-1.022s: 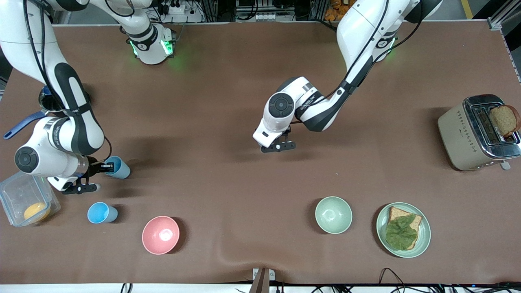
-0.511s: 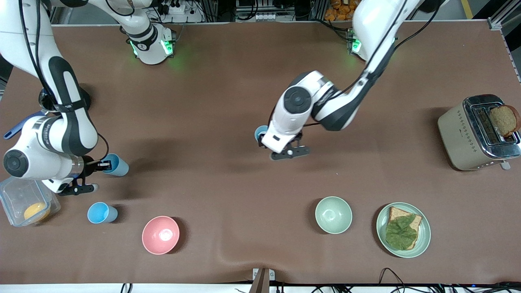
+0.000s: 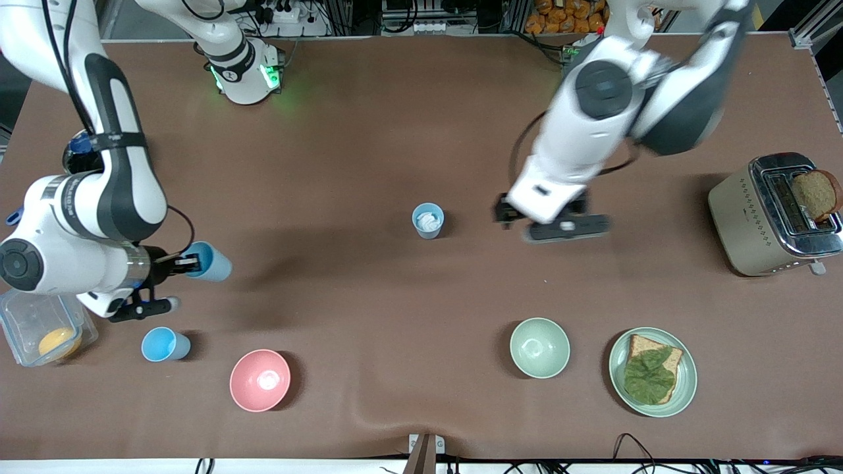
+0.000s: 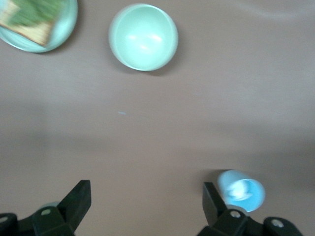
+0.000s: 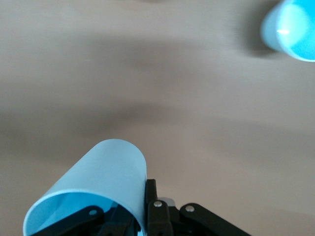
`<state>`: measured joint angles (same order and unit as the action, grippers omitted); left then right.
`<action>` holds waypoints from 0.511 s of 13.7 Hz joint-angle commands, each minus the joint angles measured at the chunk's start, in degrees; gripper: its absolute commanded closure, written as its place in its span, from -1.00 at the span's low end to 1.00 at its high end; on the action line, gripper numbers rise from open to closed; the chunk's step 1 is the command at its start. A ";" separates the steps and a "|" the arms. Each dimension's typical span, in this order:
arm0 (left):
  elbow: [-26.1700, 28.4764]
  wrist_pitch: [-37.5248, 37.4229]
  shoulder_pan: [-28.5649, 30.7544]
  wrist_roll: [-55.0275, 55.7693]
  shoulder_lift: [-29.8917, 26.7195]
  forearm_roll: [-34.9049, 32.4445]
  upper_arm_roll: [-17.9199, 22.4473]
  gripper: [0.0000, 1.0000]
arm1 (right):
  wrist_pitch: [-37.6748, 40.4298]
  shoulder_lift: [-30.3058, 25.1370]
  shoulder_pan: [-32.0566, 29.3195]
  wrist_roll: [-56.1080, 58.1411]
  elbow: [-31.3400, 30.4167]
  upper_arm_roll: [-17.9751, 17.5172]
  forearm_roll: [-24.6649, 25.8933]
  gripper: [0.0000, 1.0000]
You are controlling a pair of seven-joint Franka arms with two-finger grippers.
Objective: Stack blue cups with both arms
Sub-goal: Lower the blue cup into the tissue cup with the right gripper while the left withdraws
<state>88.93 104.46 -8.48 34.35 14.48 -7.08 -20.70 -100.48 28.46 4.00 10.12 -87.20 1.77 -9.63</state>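
The right gripper (image 3: 191,264) is clamped on the rim of a tilted blue cup (image 3: 209,262), held in the air over the table (image 3: 342,131) toward the right arm's end. Seen from that held cup, a second blue cup (image 3: 164,344) stands at about seven o'clock, the pink bowl (image 3: 260,380) at five o'clock, and a clear container (image 3: 39,327) holding something orange lies beside the right arm. A third cup (image 3: 428,220) stands upright mid-table, nothing touching it. The left gripper (image 4: 147,206), jaws spread wide and empty, hangs high above and away from it at three o'clock. The green bowl (image 3: 539,347), sandwich plate (image 3: 685,382) and toaster (image 3: 744,224) sit well apart.
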 commanded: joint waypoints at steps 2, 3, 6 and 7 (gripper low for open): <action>1.86 -4.26 6.03 -8.34 -4.99 -0.04 2.66 -1.00 | 4.93 -2.26 4.94 -8.59 0.18 0.34 -2.76 1.00; 1.77 -4.26 3.23 -8.25 -5.25 -0.13 7.21 -1.00 | 5.81 -2.87 9.06 -15.06 0.27 0.34 -2.85 1.00; 1.77 -4.52 3.02 -12.71 -8.32 0.57 11.21 -1.00 | 5.13 -3.67 18.21 -29.77 0.62 0.34 -7.93 1.00; 1.77 -5.57 3.81 -14.21 -8.76 0.49 11.21 -1.00 | 4.25 -3.50 21.63 -33.46 1.49 0.52 -9.52 1.00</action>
<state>89.18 100.27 -4.82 23.22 8.67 -7.01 -10.42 -95.67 25.83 20.60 -17.12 -86.23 1.27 -16.18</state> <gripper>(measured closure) 0.000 0.947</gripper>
